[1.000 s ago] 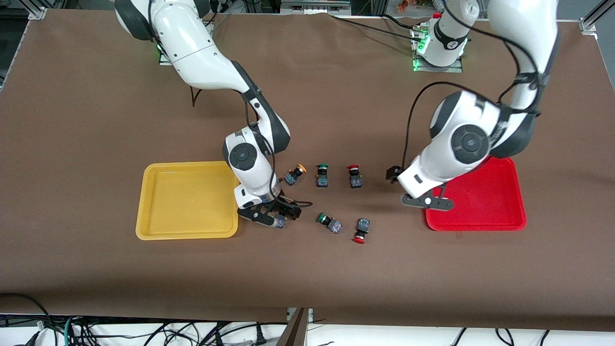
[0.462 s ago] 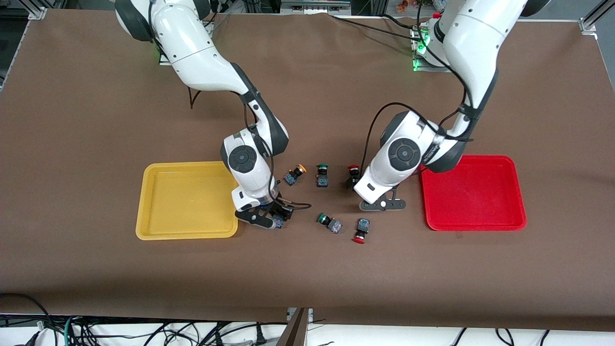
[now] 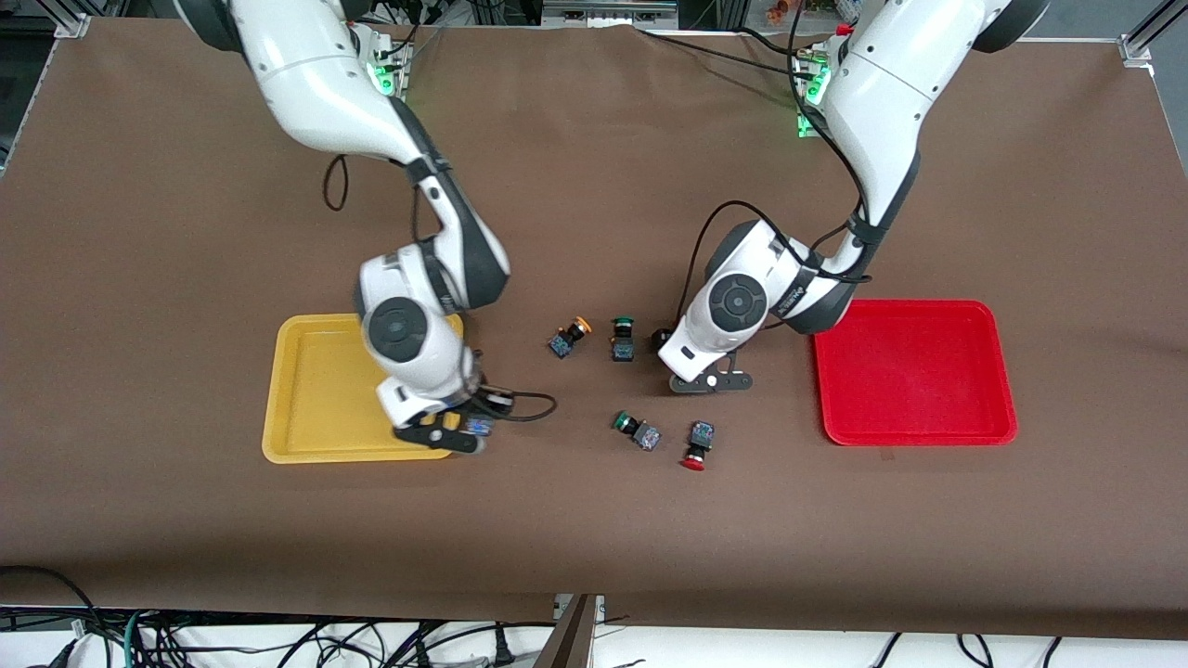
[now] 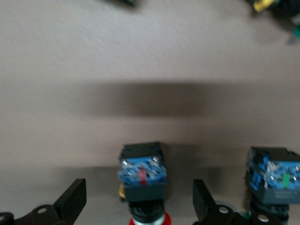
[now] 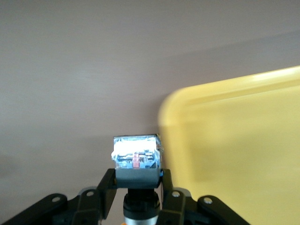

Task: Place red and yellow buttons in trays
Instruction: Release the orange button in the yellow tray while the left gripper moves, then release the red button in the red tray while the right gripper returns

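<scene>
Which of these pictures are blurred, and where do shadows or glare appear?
Left wrist view: soft, smeared; a broad dark shadow band crosses the table above the red-capped button. Right wrist view: the held button is fairly sharp, its base glaring white; the yellow tray is out of focus. Front view: sharp, evenly lit, faint shadows under both arms.

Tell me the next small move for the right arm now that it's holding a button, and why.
Probably carry it a little farther over the yellow tray before opening. The right gripper is shut on a yellow button and hangs at the tray's rim, at the corner nearer the camera, so a release here might land it on the rim or table.
</scene>
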